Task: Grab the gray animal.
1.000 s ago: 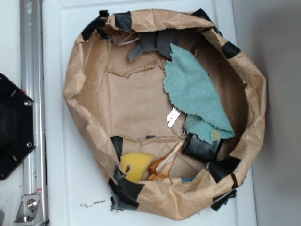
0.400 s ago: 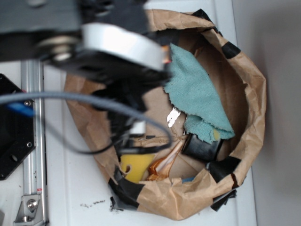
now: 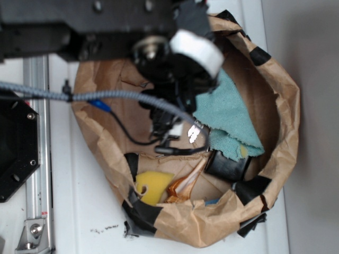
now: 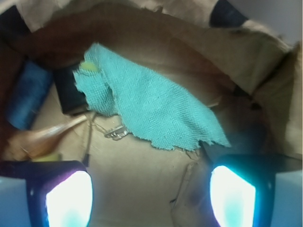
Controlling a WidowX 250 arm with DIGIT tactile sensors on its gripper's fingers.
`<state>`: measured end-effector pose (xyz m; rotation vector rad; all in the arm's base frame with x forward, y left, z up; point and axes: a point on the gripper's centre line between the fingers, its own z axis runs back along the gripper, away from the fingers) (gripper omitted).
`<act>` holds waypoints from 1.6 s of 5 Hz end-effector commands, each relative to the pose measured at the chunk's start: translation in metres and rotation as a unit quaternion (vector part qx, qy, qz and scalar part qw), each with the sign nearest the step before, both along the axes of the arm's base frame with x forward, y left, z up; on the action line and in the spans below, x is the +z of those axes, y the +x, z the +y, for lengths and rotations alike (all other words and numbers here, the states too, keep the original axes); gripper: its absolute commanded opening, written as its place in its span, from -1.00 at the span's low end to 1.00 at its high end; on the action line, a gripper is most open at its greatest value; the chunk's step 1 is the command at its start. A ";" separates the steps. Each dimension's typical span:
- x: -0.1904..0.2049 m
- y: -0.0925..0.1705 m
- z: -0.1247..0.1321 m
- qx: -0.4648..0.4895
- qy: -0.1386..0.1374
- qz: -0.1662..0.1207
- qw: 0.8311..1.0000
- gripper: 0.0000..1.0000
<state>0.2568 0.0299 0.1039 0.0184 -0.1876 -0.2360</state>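
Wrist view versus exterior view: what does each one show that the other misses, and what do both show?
Only the wrist view shows most of a blue object by the bag wall and the open tool with its two glowing pads. Only the exterior view shows most of the yellow sponge, the whole paper bag and the arm over it. Both show the teal cloth and the black block. The gray animal is clear in neither.

My arm (image 3: 90, 26) is black and boxy, with small round screw heads set in its upper face. A pale silver-white ring (image 3: 197, 50) caps one joint at about two o'clock from the housing's middle. A grey braided cable (image 3: 79, 95) runs off toward nine o'clock, with thinner black wires looping beneath. My pincer (image 4: 150, 196) has dark-framed fingers (image 4: 68, 198) whose pads glow pale cyan-white.
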 end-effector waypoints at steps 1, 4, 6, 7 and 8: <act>-0.021 0.019 0.029 -0.024 0.045 -0.049 0.997 1.00; -0.042 0.044 0.055 -0.015 0.085 0.036 0.996 1.00; -0.038 0.034 0.039 0.031 0.042 0.057 0.997 1.00; -0.038 0.034 0.039 0.031 0.042 0.057 0.997 1.00; -0.038 0.034 0.039 0.031 0.042 0.057 0.997 1.00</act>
